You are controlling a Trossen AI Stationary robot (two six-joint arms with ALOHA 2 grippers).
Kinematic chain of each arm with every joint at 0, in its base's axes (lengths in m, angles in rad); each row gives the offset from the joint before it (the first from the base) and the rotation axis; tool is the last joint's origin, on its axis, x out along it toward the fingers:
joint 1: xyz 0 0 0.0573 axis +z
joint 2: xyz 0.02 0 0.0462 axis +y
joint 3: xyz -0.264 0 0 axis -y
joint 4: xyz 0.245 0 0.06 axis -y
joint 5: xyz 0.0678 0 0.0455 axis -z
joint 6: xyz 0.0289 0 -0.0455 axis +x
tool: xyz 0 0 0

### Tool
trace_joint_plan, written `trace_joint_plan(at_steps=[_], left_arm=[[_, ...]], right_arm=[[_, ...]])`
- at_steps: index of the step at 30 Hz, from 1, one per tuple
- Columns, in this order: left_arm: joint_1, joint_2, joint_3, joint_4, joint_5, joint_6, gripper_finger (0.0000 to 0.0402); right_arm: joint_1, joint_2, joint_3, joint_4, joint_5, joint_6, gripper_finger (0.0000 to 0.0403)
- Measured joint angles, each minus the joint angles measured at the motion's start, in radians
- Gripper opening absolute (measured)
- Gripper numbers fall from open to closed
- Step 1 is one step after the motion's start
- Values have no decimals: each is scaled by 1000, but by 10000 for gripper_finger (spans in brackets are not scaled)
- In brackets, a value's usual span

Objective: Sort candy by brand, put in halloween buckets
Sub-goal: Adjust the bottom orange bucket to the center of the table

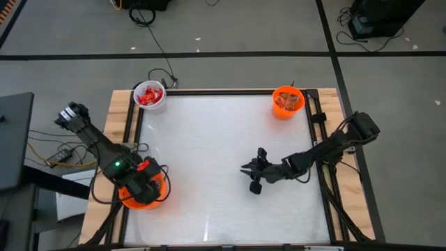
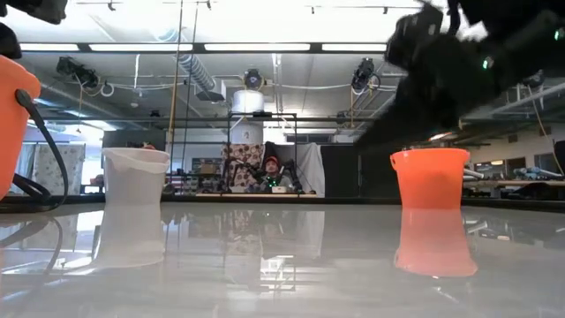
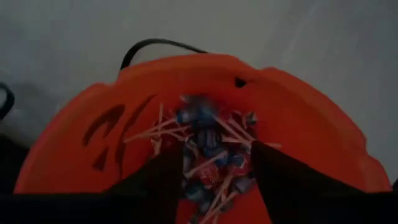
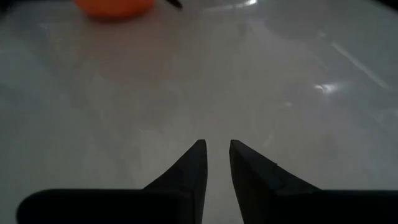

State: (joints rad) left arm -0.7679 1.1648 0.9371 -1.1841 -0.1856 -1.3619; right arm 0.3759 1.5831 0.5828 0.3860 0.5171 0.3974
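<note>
My left gripper (image 3: pixel 214 171) is open and hovers over the larger orange jack-o'-lantern bucket (image 1: pixel 143 194) at the table's near left corner. The bucket's inside (image 3: pixel 211 149) holds blue-wrapped candy on sticks, seen between my fingers. The white bucket (image 1: pixel 149 96) stands at the far left corner with red packets in it. The small orange bucket (image 1: pixel 287 102) stands at the far right corner with candy inside. My right gripper (image 4: pixel 216 152) is low over bare table right of centre, its fingers almost together with a thin slit between them, holding nothing.
The glossy white table top (image 1: pixel 209 153) lies between the three buckets, with a wooden rim (image 1: pixel 115 118) around it. No loose candy shows on it. In the low view the right arm (image 2: pixel 459 62) hangs dark above the small orange bucket (image 2: pixel 430 177). A black cable (image 1: pixel 157 73) lies past the far edge.
</note>
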Motion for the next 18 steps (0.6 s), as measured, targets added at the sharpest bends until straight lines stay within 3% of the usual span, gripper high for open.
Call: trace_joint_plan(at_steps=[3,7,11,14,18], left_arm=[[-2,0,5,23,-93,90,211],[1,0,24,124,-410,255,217],[50,0,26,239,-619,392,218],[108,-3,33,260,-652,466,218],[151,-26,59,211,-636,504,218]], right_arm=[[4,-55,4,-4,-10,-8,83],[3,-171,5,-16,-5,-54,75],[4,-328,6,-84,26,-122,48],[-4,-452,6,-161,43,-152,15],[-20,-585,6,-253,44,-155,15]])
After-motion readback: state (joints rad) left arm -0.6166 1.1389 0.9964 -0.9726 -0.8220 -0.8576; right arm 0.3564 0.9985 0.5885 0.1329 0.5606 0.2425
